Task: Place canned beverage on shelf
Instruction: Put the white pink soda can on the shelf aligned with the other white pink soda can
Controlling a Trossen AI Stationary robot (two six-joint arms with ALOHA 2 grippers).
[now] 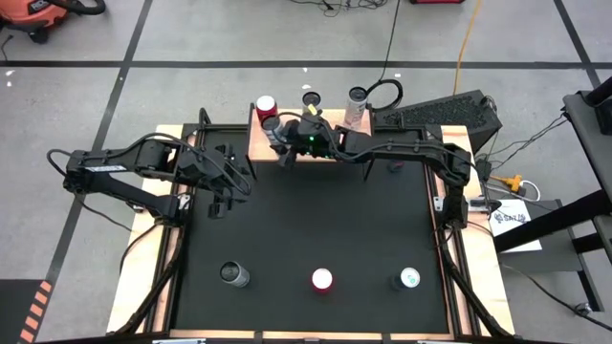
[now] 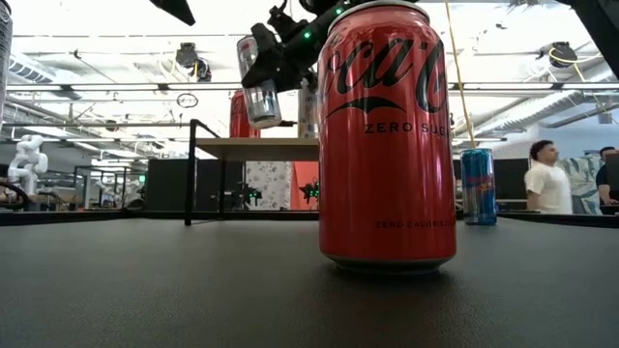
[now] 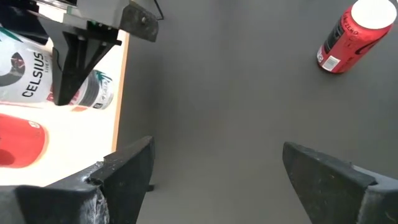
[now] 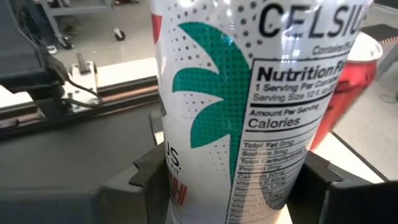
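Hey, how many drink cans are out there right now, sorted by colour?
Red cans: 2
Blue can: 1
Grey can: 1
White Celsius can, held in the right gripper: 1
Other cans, colour unclear: 3
Total: 8

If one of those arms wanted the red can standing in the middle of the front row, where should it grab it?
Around the mid-body, fingers either side of the round wall, coming down from above or level from the side. The red can stands upright on the black mat, apart from its neighbours, so both sides look free. The open left gripper seems nearer.
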